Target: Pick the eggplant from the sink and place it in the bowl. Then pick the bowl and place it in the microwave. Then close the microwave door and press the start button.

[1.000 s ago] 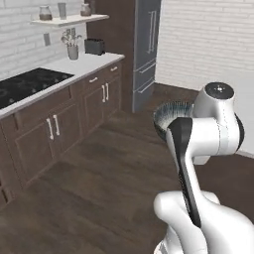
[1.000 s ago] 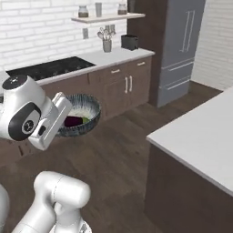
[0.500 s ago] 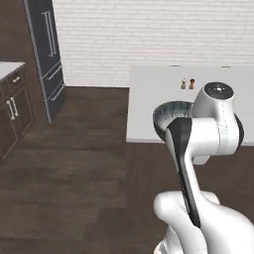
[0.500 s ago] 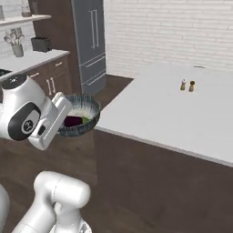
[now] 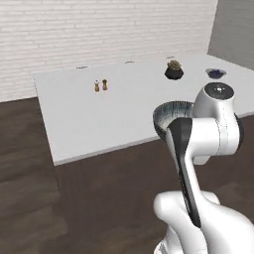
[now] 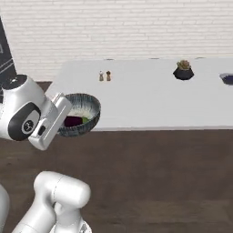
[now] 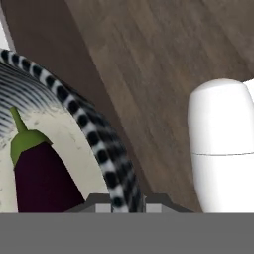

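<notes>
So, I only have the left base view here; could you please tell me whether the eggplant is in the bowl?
Observer: Yes, the eggplant lies inside the bowl, green cap up in the hand view.
Operator: Is the gripper closed on the rim?
Observer: Yes, the gripper is shut on the bowl's rim.
Operator: What is below the bowl?
Observer: Dark wood floor, beside the white counter.

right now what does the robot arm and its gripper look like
The glossy white rounded arm has bulbous links, a dark grey cap on its top joint and a black strip down one link. Its white boxy hand carries small dark slots. The gripper shows grey finger bases at the bottom of the hand view. No cables show.
</notes>
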